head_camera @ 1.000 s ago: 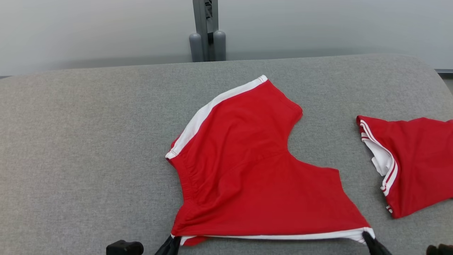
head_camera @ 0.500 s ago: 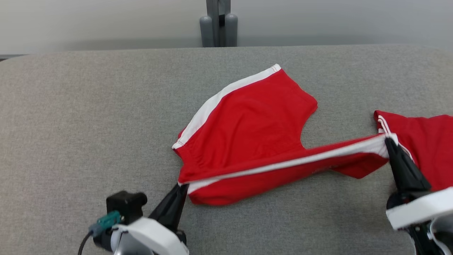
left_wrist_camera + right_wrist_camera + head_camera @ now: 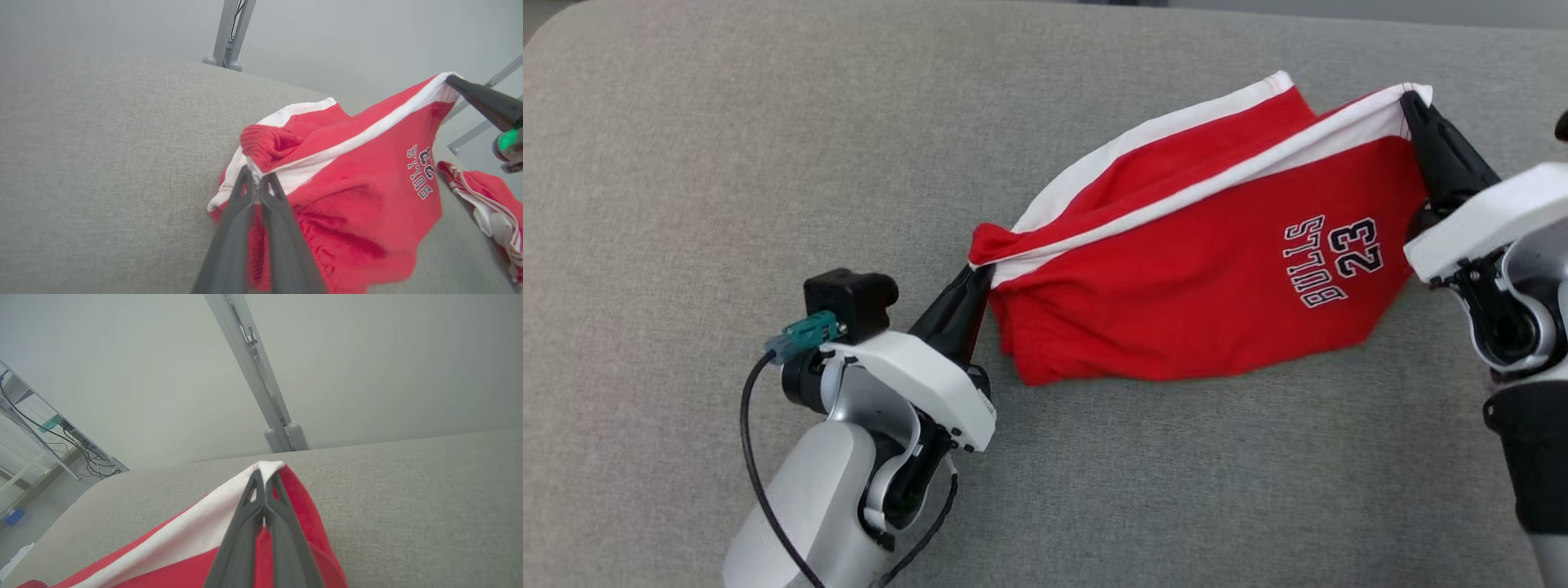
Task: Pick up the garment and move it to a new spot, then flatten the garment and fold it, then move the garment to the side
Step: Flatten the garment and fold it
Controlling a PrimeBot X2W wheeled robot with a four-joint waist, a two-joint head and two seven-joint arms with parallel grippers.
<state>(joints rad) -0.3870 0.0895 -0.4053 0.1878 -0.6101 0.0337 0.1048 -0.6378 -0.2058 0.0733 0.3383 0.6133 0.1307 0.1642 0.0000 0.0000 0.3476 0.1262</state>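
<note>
Clamped shut on white edge of shorts (image 3: pixel 1201 294) with left gripper (image 3: pixel 982 276), right gripper (image 3: pixel 1410 103). Risk: slipping from thin pinch if stretched; bunched left corner folding crooked.

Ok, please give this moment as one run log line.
phase: fold | left tool: shut on red garment, white band end | right tool: shut on other band end | cloth: stretched between both tools, print side up
</note>
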